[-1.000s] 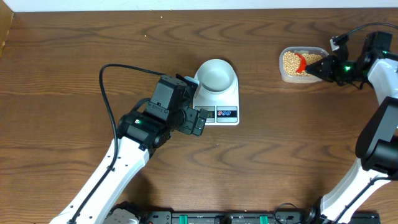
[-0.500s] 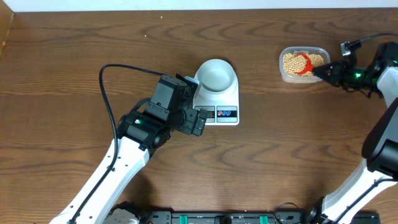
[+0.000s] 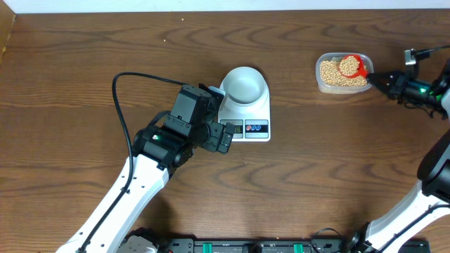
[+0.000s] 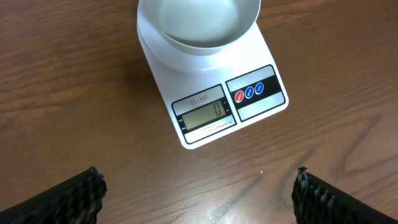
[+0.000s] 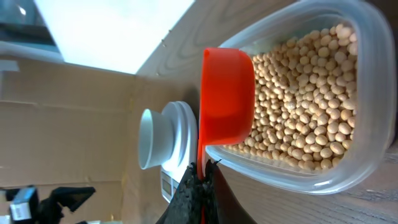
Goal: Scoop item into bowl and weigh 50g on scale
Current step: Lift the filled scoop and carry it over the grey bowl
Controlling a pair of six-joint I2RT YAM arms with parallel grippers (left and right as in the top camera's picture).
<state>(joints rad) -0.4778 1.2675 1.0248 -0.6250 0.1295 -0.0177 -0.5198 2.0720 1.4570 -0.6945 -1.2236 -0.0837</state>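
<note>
Right end effector (image 3: 380, 78): pinching handle of orange-red plastic scoop (image 3: 349, 66), full of small tan-yellow beans (image 3: 329, 73), just ahead over clear plastic tub (image 3: 336, 91) | Left end effector (image 4: 199, 198): spread; small pale bowl (image 4: 198, 22) on flat white scale (image 4: 249, 115) just ahead

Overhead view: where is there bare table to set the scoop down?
Bare table between the scale and the tub, and in front of both. Crowded at the scale's front left, where the left gripper hovers open.
</note>
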